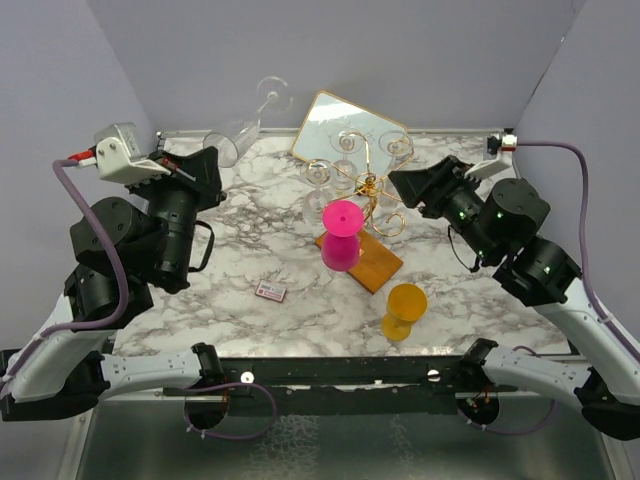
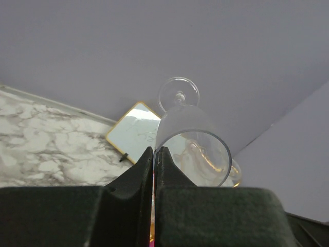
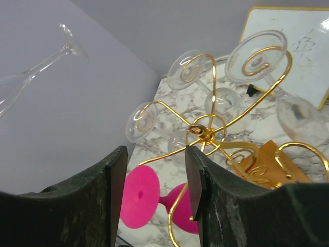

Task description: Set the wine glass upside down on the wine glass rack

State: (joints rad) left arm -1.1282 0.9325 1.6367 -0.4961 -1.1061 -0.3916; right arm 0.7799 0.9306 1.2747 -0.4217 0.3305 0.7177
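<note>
While the left gripper pinches the wine glass, a pink goblet crowds the wine glass rack. Alongside, the right gripper gapes empty.

Top view: high behind the arm bases, looking down and away over the whole table to the far walls.
Left wrist: raised at far left, facing right, close on the glass.
Right wrist: raised at right, facing left, close on the rack.
Shared: rack, glass and whiteboard in all three.
</note>
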